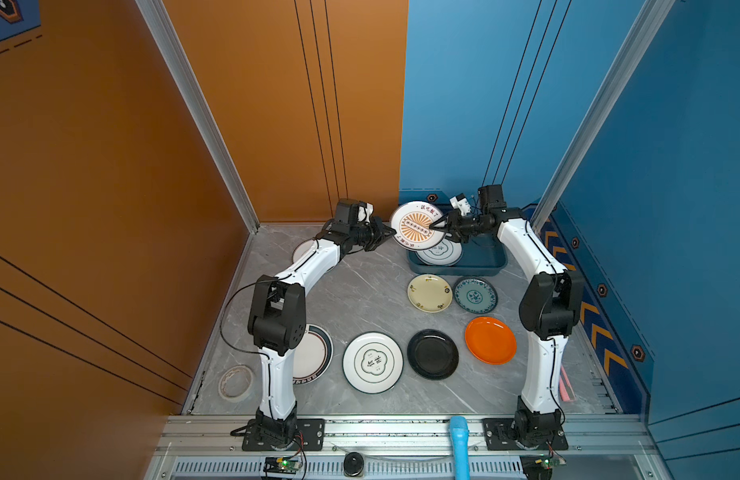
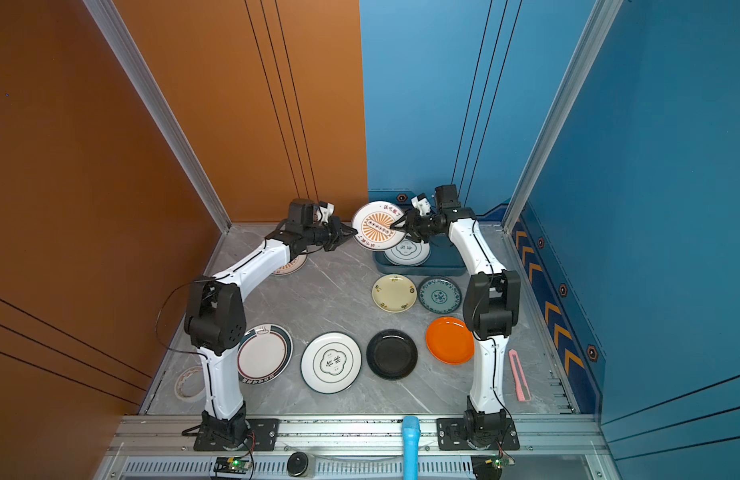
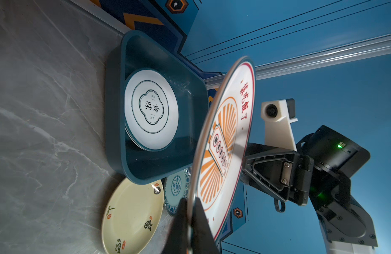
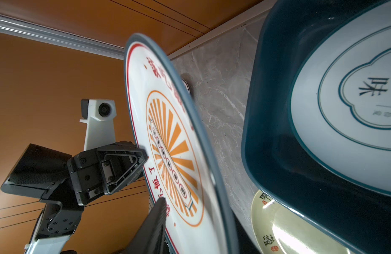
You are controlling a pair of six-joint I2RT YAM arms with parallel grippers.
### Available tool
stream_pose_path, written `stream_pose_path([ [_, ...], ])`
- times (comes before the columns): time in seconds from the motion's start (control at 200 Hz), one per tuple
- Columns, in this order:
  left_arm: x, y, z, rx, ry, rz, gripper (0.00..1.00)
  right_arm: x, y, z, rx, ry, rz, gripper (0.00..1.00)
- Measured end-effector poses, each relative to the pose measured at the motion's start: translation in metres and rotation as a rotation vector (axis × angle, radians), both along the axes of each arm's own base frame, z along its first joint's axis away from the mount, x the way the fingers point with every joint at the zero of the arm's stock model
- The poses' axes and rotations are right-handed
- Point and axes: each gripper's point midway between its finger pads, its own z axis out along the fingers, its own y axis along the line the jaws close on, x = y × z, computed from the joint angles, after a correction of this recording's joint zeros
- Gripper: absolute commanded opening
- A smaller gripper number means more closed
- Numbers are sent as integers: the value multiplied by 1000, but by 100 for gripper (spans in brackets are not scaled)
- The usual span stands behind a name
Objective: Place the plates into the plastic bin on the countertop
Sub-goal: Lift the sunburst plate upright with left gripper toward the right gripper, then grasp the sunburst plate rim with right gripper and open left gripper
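At the far left of the countertop (image 1: 360, 291) a tape roll (image 1: 222, 384) lies flat, and near it a dark-rimmed white plate (image 2: 262, 353) sits partly under the left arm. Farther back another plate with orange print (image 2: 291, 266) is mostly hidden by that arm. The left gripper (image 1: 391, 230) is pressed together on the left rim of the orange sunburst plate (image 1: 416, 216), which hangs tilted in the air, overlapping the left end of the dark teal plastic bin (image 1: 455, 272) in both top views. The right gripper (image 1: 435, 227) straddles the plate's right rim; in the right wrist view one finger (image 4: 152, 220) reaches the printed face while the other shows only in part past the rim, and the gripper is still closing, not yet pinching the plate. A green-emblem plate (image 1: 441, 254) lies flat inside the bin. On the countertop in front of the bin rest a second green-emblem plate (image 1: 372, 362), a black plate (image 1: 432, 354), a cream plate (image 1: 429, 293), a teal-patterned plate (image 1: 475, 295) and an orange plate (image 1: 490, 340)
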Motion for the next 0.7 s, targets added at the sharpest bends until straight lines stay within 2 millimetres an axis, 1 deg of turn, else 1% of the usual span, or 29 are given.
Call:
stream_pose_path([
  [0.105,1,-3,-2,-6,4,-5,0,1,-1,0,0,1,-3,29],
  [0.325,2,-3,3,-12,-5,-7,0,2,-5,-1,-2,3,-12,14],
  [0.37,2,-3,2,-13,3,-3,0,2,-5,0,5,4,-9,10],
  [0.435,3,-2,-2,-15,20,2,1,1,-5,3,24,-1,1,6],
  [0.521,2,-2,-4,-17,28,-2,6,1,-4,1,24,-1,4,2],
  [0.576,2,-2,-5,-16,30,-2,12,0,-5,-1,27,6,5,0],
  [0.701,0,-3,-11,1,38,-12,27,-2,-6,-1,17,8,-3,0],
])
